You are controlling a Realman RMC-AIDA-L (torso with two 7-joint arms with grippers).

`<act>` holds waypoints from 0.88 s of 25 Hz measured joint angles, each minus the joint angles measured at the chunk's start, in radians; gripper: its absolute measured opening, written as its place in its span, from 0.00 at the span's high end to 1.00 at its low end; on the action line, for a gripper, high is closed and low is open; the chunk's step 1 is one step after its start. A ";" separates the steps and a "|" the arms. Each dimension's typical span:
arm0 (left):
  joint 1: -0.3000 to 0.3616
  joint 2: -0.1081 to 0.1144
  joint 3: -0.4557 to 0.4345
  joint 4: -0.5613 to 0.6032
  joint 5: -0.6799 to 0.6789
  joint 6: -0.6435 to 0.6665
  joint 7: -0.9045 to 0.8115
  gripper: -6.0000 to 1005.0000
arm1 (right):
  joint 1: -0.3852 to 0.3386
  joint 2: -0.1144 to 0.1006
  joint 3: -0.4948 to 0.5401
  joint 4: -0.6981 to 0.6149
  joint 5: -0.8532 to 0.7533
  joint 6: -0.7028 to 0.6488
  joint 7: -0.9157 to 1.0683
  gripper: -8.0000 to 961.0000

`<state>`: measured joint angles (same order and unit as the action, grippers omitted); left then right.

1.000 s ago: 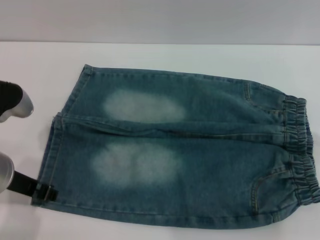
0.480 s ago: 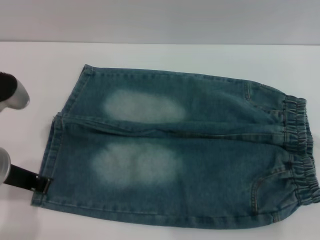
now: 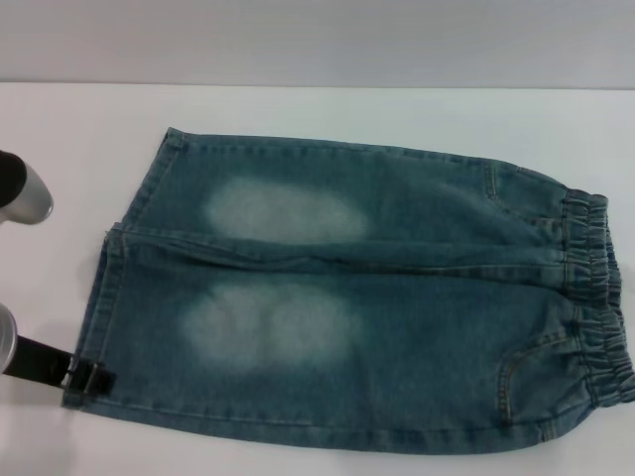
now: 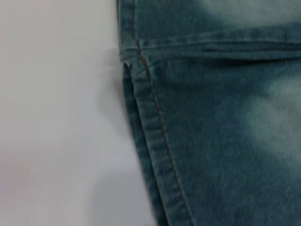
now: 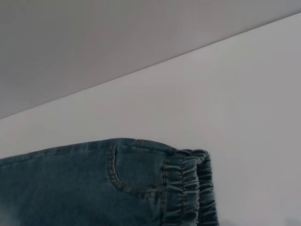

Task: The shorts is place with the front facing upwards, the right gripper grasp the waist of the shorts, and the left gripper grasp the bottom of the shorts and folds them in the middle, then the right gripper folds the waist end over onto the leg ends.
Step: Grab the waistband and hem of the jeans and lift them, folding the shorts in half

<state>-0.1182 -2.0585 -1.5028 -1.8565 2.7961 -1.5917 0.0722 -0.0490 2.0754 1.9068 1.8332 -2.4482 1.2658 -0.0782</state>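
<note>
Where the white worktop [image 3: 89, 119] meets the left edge of the head view, the left claw [image 3: 87, 378] lies low at the near corner of the bottom of the shorts [image 3: 99, 297], its black tip touching the hem, though whether it is parted or closed on the denim cannot be told. To the right the shorts [image 3: 347, 297] lie flat, front up, with two pale faded patches, ending in the waist of the shorts [image 3: 595, 297], puckered elastic. No right claw shows in any view.
</note>
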 joint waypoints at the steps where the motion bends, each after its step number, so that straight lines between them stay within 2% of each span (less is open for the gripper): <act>1: -0.004 0.000 0.001 0.017 0.000 -0.002 0.000 0.58 | 0.001 0.000 0.000 0.000 0.000 -0.001 0.000 0.16; 11: -0.025 0.000 0.004 0.111 0.000 0.010 0.008 0.41 | 0.006 -0.001 0.000 -0.004 0.000 -0.003 -0.002 0.16; 16: -0.031 0.000 0.005 0.118 0.005 0.025 0.008 0.18 | 0.006 -0.001 -0.001 -0.005 0.000 -0.003 -0.003 0.16; 22: -0.040 0.000 0.005 0.130 0.002 0.025 0.009 0.16 | 0.006 -0.002 -0.001 -0.008 0.000 -0.004 -0.003 0.16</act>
<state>-0.1582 -2.0586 -1.4983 -1.7261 2.7981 -1.5664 0.0810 -0.0429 2.0739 1.9058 1.8256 -2.4480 1.2620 -0.0814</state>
